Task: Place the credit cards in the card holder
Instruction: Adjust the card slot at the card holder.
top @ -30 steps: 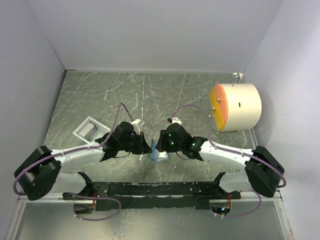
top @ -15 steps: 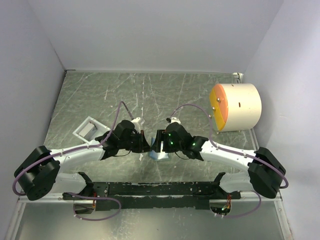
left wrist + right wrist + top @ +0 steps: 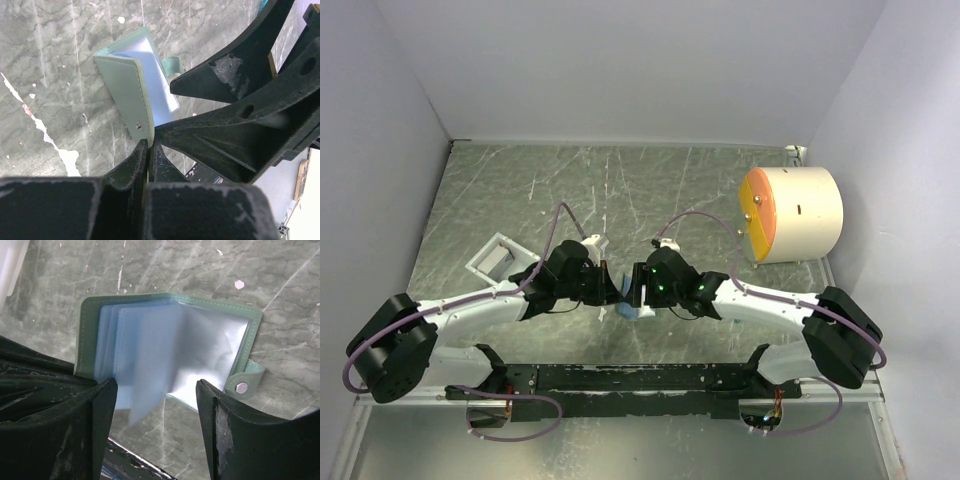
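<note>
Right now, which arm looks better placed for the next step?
Probably the right arm: its jaws stand open and empty above the card holder, while the left arm has jaws shut on its cover, propping it open.

one card holder (image 3: 170,335), one tray (image 3: 483,273), one cylinder (image 3: 800,212)

Left gripper (image 3: 610,290), right gripper (image 3: 635,290) crowding card holder (image 3: 170,340), free table (image 3: 620,190) behind

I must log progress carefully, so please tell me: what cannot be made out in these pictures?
Top view: left gripper and right gripper hide most of the wallet.
Top view: tray contents too small to name.
Right wrist: wallet's inside blurred; cards there cannot be told.
Left wrist: right gripper covers the wallet's right part.
</note>
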{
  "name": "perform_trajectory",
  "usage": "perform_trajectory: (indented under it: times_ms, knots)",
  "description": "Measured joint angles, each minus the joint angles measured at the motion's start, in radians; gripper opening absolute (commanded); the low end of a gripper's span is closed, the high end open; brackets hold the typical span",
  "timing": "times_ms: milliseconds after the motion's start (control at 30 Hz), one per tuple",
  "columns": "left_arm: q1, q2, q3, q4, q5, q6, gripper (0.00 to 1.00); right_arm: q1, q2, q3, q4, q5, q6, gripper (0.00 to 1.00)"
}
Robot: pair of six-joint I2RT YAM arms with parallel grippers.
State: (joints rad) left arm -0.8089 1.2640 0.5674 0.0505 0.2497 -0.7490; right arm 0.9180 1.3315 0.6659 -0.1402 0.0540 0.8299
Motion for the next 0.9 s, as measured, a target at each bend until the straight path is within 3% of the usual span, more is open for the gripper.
perform_trajectory:
  times_ms: [400, 633, 900]
  knots:
    - [0.0, -0.01, 0.0, 0.001, -0.001, 0.0, 0.07, 0.0, 0.006, -0.001, -0.076, 0.1, 0.0, 0.62]
    - [0.0, 0.004, -0.004, 0.008, -0.001, 0.0, 0.07, 0.0, -0.016, -0.005, -0.132, 0.156, -0.004, 0.66]
    - [0.0, 0.024, -0.024, 0.036, -0.002, 0.0, 0.07, 0.0, -0.091, -0.004, -0.148, 0.159, -0.03, 0.53]
